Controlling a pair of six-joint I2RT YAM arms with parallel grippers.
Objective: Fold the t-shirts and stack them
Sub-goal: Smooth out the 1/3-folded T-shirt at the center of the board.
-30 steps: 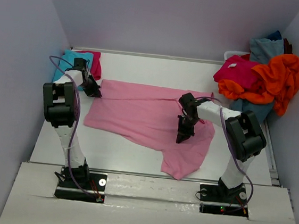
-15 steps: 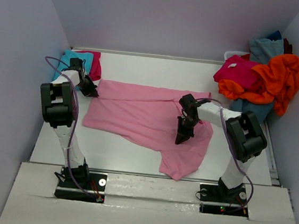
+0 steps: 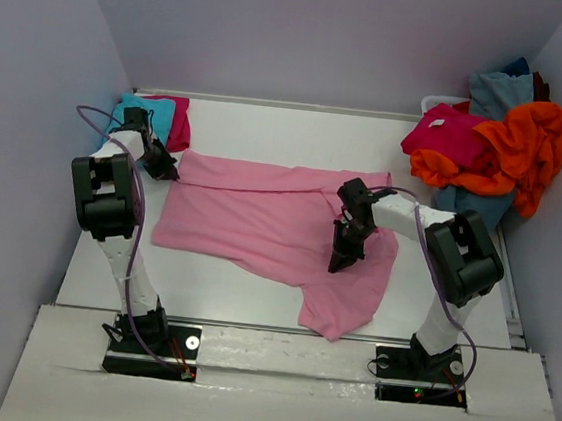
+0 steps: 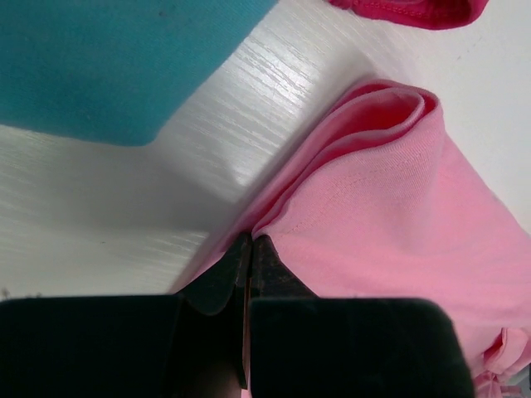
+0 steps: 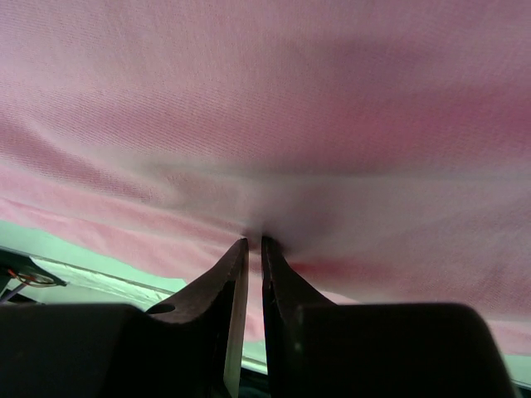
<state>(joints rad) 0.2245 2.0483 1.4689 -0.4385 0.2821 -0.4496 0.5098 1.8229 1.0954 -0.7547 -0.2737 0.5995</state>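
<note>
From above, a soft, plain light pink t-shirt [image 3: 259, 223] lay spread but rumpled across the middle of the white tabletop [image 3: 299, 132], with one lobe trailing toward the near edge on the right. The left hand [image 3: 164, 171] sat at the shirt's far-left corner and the right hand [image 3: 340, 261] stood over its right part. A folded turquoise cloth shirt [image 3: 130, 114] and a magenta shirt [image 3: 179, 122] lay in the far-left corner. A loose heap of magenta, orange and grey-blue shirts [image 3: 499, 143] sat at the far right.

In the left wrist view, the left hand's jaws were pressed together on a doubled edge of the pink cloth, close to the turquoise shirt.

In the right wrist view, the right hand's jaws stood narrow, pinching a small pucker of the pink cloth, which filled the frame.

The step in hand looked like straightening the pink shirt with its far side already folded over. The next move probably called for opening the two grips to let go of the cloth. The left corner would have to stay off the turquoise shirt, and then the cloth could be laid flat.
</note>
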